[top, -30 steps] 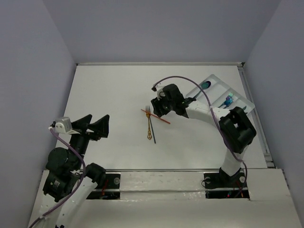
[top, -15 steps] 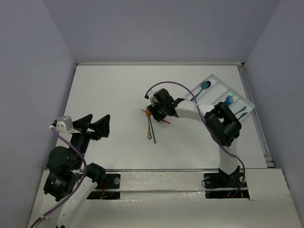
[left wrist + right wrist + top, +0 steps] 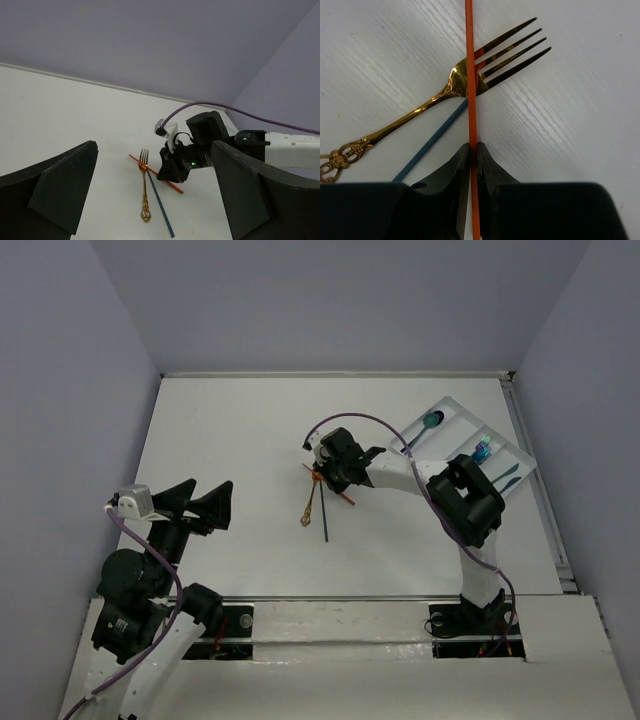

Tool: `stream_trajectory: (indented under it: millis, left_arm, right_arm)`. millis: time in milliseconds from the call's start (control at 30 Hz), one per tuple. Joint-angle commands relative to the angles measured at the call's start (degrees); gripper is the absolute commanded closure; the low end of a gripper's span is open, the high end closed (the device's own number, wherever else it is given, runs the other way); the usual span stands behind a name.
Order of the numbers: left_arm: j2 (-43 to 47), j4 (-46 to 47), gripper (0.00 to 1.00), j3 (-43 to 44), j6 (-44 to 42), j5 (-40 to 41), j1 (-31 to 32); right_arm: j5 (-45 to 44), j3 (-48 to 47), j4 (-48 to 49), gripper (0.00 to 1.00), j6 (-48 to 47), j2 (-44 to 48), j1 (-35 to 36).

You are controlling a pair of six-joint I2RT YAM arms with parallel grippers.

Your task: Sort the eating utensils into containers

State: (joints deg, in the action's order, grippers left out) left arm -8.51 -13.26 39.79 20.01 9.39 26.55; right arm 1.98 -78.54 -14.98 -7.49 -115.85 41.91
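Right gripper [image 3: 473, 156]: jaws clamped on orange-red utensil [image 3: 469, 60], mid-counter [image 3: 580, 130]. It lies across gold fork [image 3: 415, 116]; blue utensil [image 3: 431, 144] underneath. Left gripper [image 3: 200, 502]: jaws apart, well apart from these. White tray [image 3: 462, 418] far right.

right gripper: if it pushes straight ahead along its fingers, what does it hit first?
Probably the blue handle, then the neck of the gold fork right behind it, both crossing under the orange-red utensil that the right gripper grips. Depth unclear; the table may come first.
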Motion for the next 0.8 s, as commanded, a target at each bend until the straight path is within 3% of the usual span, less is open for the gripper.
stream_trajectory:
  millis: [0,233,367,633,767]
  left_arm:
    - [-0.8,3.4,0.01,-0.4,-0.7,-1.5,-0.7]
    - [-0.7,3.4,0.01,-0.4,-0.8,-1.7,-0.7]
    - [-0.8,3.4,0.01,-0.4,-0.7,-1.8,-1.2]
    - [-0.6,3.4,0.01,-0.4,-0.7,-2.4,-1.2]
    - [-0.8,3.3,0.01,-0.4,-0.7,-2.4,-1.2]
  right_arm:
    - [2.0,1.0,2.7,0.88,0.6,0.8,0.8]
    - [2.2,2.2,4.9,1.00,0.3,5.0,0.8]
    - [1.5,4.4,8.3,1.00,1.3,11.0,0.8]
    - [-11.1,10.6,18.4,1.00,7.4,21.3,-1.1]
    - [-21.5,15.3,26.0,1.00,15.7,25.6,-5.1]
